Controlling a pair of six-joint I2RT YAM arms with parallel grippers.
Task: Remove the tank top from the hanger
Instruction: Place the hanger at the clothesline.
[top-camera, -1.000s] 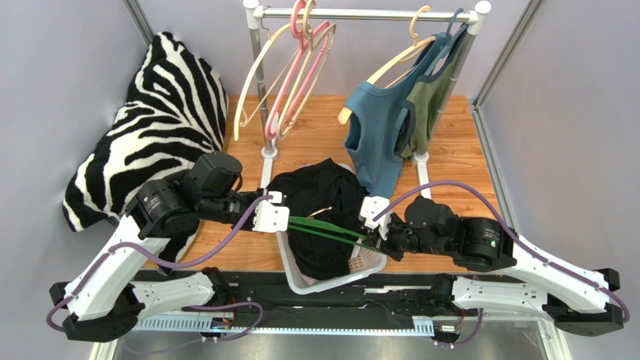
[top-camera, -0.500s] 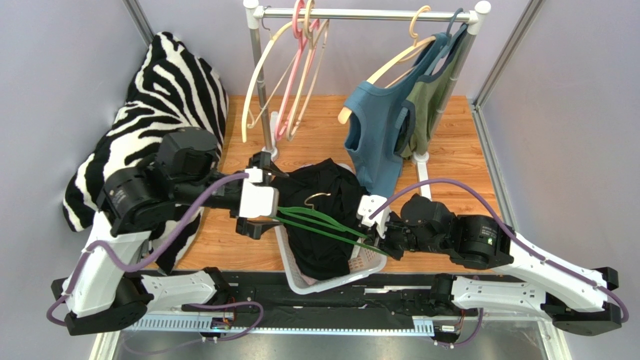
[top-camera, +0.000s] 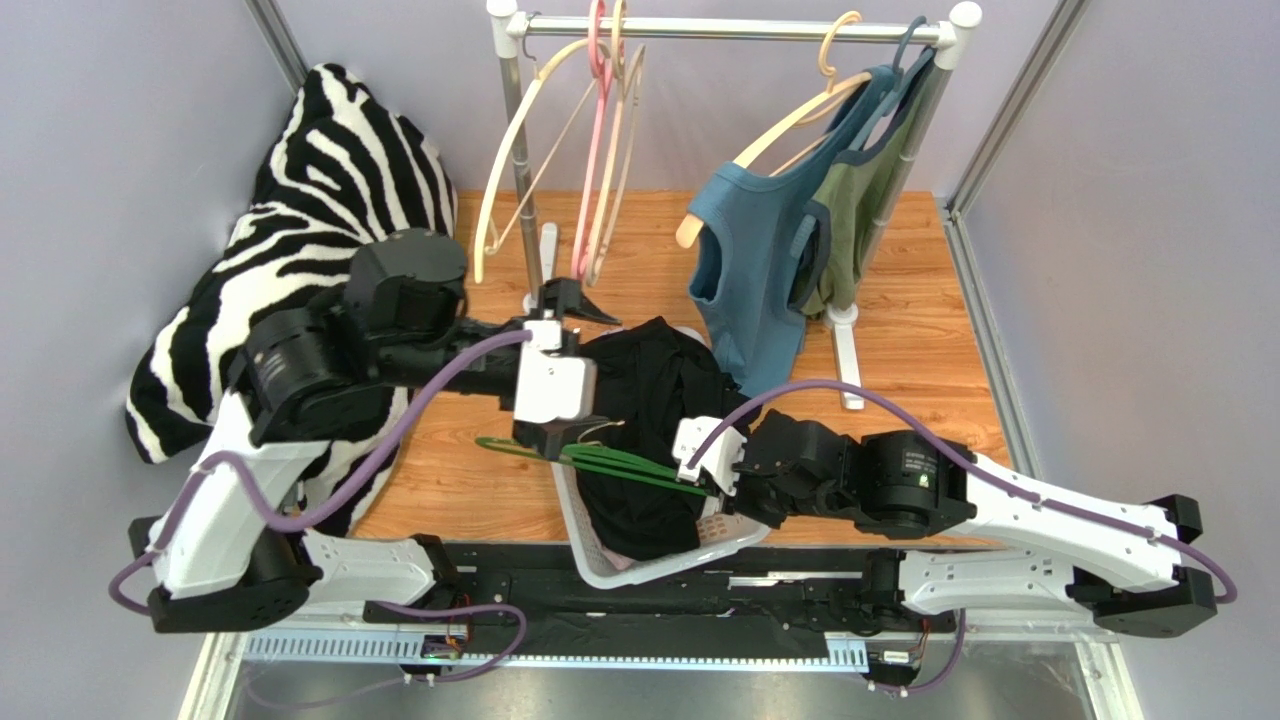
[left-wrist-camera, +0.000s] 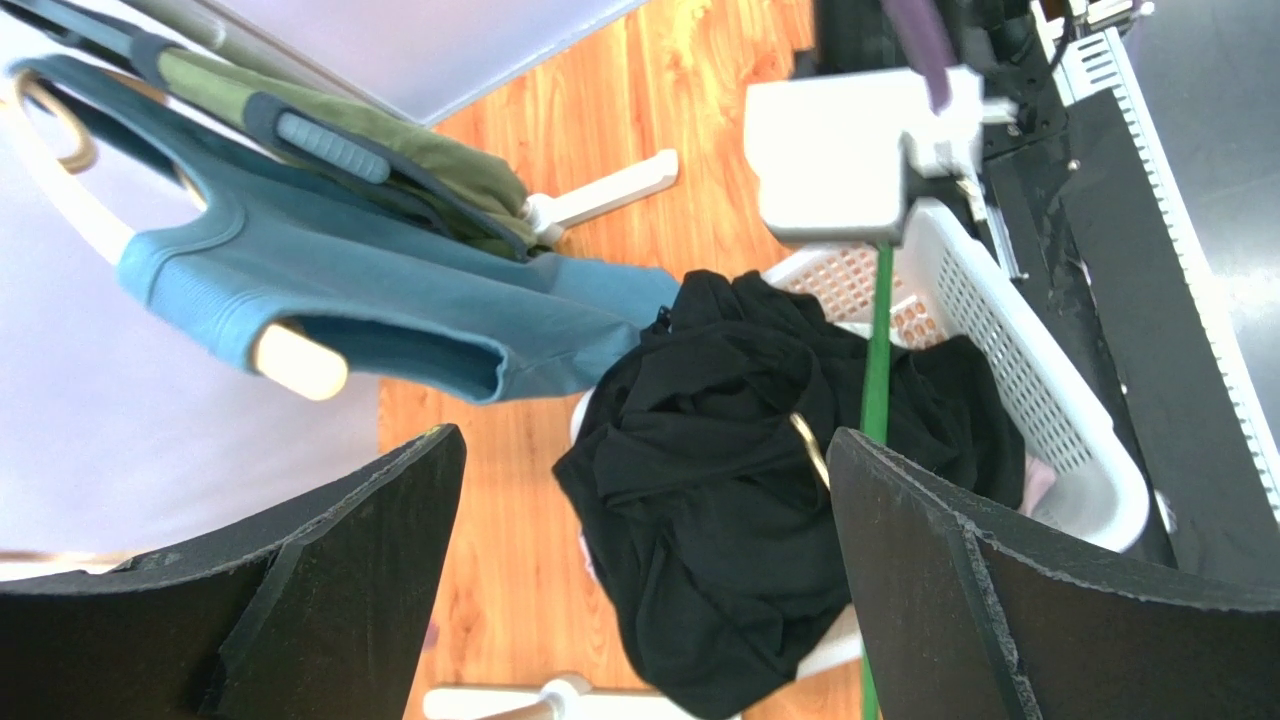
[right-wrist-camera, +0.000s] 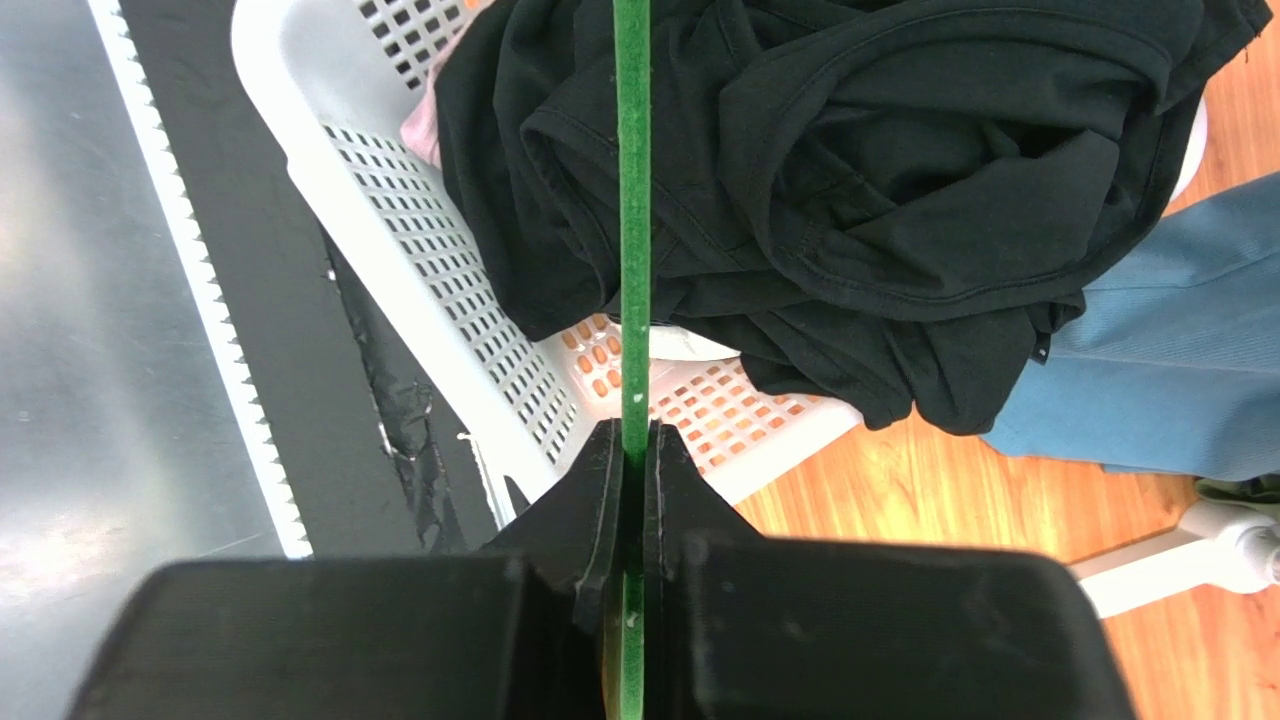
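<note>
Right pincer clenched on green hanger; left pincer released. Black tank top crumpled in white basket, centre frame; wood tabletop.

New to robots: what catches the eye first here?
The zebra-striped pillow at the far left grabs the eye. In the middle, the right pincer clamps a green hanger above a white basket heaped with black clothing. A blue top hangs from the rail at the back right.
</note>
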